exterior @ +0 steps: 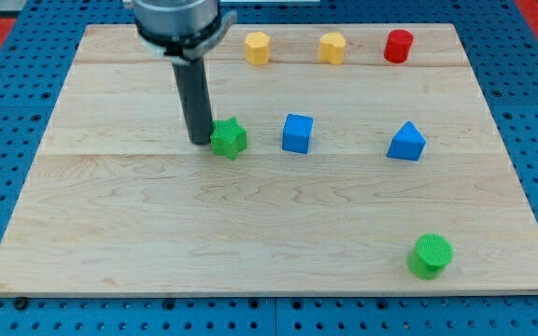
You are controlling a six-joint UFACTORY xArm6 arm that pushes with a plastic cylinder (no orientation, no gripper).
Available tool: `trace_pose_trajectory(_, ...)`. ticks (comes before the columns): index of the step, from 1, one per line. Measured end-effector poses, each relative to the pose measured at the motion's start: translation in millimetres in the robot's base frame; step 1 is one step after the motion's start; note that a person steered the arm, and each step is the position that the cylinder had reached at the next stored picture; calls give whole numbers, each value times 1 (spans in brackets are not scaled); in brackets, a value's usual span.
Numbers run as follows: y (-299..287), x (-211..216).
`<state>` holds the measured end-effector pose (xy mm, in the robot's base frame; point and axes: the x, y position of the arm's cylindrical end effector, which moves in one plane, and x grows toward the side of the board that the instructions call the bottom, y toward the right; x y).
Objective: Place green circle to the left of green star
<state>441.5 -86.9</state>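
The green star (229, 138) lies on the wooden board left of centre. The green circle (431, 256) stands far off at the view's lower right, near the board's bottom edge. My tip (201, 141) is down on the board just at the star's left side, touching it or nearly so. The dark rod rises from there to the arm's head at the view's top.
A blue cube (297, 133) sits right of the star, and a blue triangular block (406, 142) further right. Two yellow blocks (258, 48) (332, 48) and a red cylinder (398, 46) line the top edge. The board (110, 233) rests on a blue pegboard.
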Motion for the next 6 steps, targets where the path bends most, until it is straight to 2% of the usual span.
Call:
trace_pose_trajectory(1, 0, 43)
trace_pose_trajectory(2, 57, 75)
trace_pose_trajectory(3, 155, 75)
trace_pose_trajectory(4, 225, 79)
trace_pose_trajectory(5, 280, 85)
trace_pose_trajectory(6, 304, 134)
